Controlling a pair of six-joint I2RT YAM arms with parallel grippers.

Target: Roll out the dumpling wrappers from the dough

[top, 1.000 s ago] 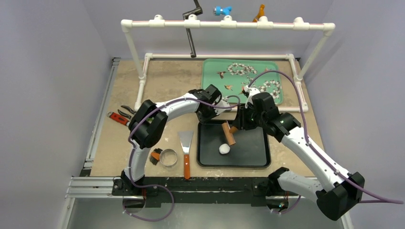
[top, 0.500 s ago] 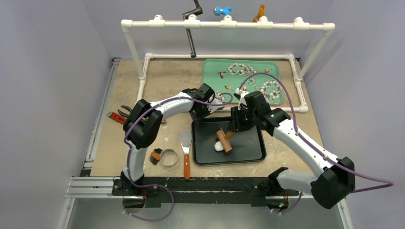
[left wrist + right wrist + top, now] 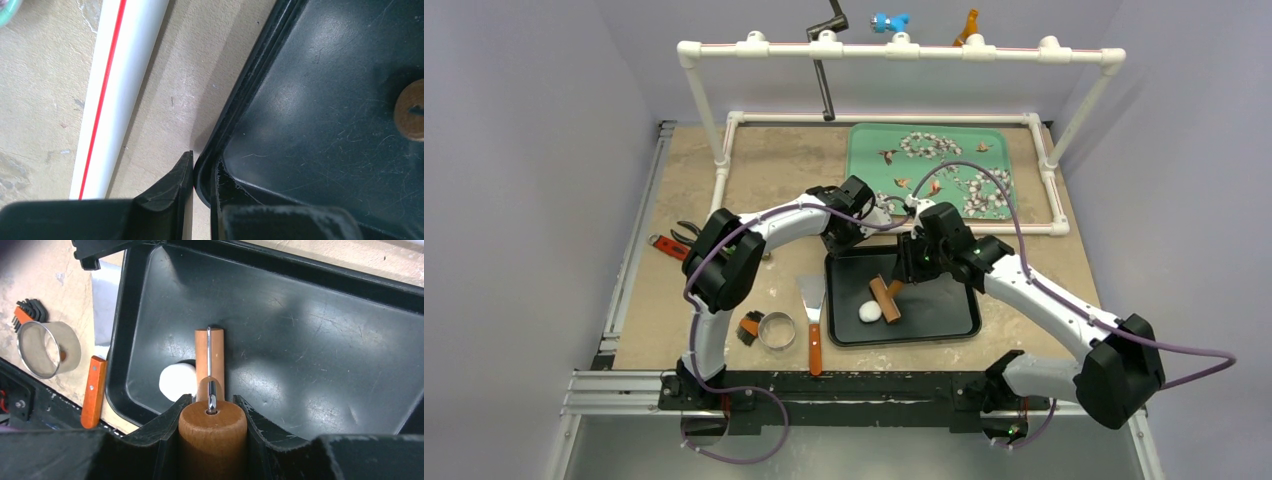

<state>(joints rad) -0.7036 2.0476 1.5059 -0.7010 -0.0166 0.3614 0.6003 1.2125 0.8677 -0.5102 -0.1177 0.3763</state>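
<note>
A white dough ball (image 3: 868, 311) lies in the black tray (image 3: 944, 310), also seen in the right wrist view (image 3: 175, 381). No flat round wrapper is in view. My right gripper (image 3: 903, 274) is shut on the wooden handle (image 3: 212, 435) of a small rolling pin. Its roller (image 3: 885, 298) rests on the tray floor against the right side of the dough ball. My left gripper (image 3: 840, 240) is shut on the tray's far left corner rim (image 3: 207, 165), one finger (image 3: 172, 192) outside and one inside.
A metal ring cutter (image 3: 776, 330) and a small brush (image 3: 749, 327) lie left of the tray. A scraper (image 3: 812, 318) with an orange handle lies against its left edge. A green printed tray (image 3: 864, 150) and a white PVC frame (image 3: 724, 160) stand behind. Pliers (image 3: 687, 235) lie far left.
The black tray has shifted left, held at its corner by my left gripper. My right gripper has carried the rolling pin left and down onto the tray, and the dough ball has moved left.
</note>
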